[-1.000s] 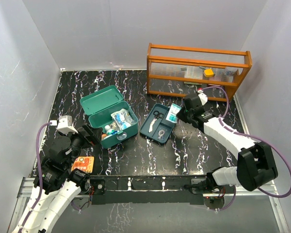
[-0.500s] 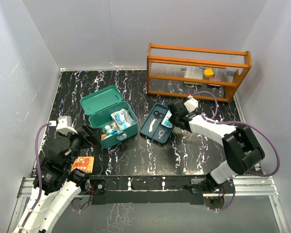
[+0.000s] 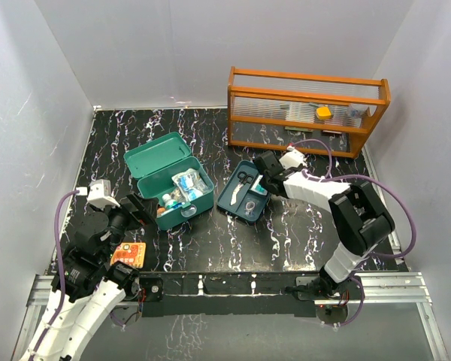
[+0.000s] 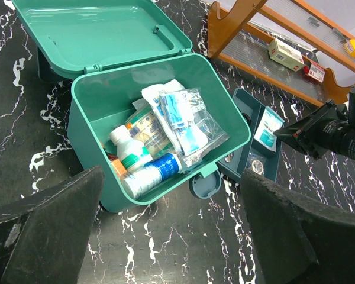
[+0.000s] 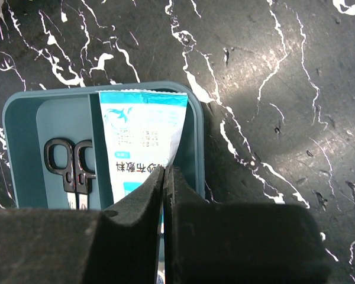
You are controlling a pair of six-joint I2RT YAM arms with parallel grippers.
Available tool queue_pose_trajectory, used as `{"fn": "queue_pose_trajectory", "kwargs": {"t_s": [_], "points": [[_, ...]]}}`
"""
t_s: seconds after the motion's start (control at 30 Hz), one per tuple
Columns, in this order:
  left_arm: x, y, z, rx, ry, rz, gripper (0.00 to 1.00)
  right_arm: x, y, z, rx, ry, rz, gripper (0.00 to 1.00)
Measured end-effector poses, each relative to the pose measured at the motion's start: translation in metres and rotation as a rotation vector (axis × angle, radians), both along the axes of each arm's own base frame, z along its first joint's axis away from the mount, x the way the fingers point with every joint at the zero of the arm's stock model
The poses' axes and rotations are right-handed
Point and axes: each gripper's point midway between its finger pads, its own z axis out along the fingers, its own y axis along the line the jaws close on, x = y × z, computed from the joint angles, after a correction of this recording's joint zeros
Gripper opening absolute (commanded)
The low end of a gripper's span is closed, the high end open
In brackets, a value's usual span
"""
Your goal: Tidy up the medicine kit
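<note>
The medicine kit is a teal box standing open at centre left, lid thrown back, filled with bottles, tubes and sachets. Its teal insert tray lies on the table to the right, with black scissors in one compartment. My right gripper is shut on a white-and-teal packet that hangs over the tray's far-right compartment. In front of the box my left gripper is wide open with nothing between its fingers.
An orange wooden slatted rack stands at the back right with small boxes and a yellow item on its shelf. An orange packet lies by the left arm. White walls enclose the black marbled table.
My right gripper has lowered the packet towards the tray's far-right compartment. The left arm has not moved.
</note>
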Motion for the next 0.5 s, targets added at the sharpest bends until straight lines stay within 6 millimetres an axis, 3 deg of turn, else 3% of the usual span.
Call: {"fn": "queue_pose_trajectory", "kwargs": {"t_s": [0.2, 0.4, 0.5], "points": [[0.000, -0.001, 0.000, 0.001, -0.001, -0.008, 0.99, 0.007, 0.001, -0.005, -0.020, 0.003, -0.010, 0.02], [0.000, -0.012, 0.000, 0.007, 0.003, -0.072, 0.99, 0.012, 0.005, -0.002, -0.025, 0.005, 0.004, 0.25], [0.003, -0.021, -0.006, 0.028, 0.040, -0.113, 0.99, 0.013, 0.004, 0.002, -0.036, 0.007, 0.015, 0.30]]}}
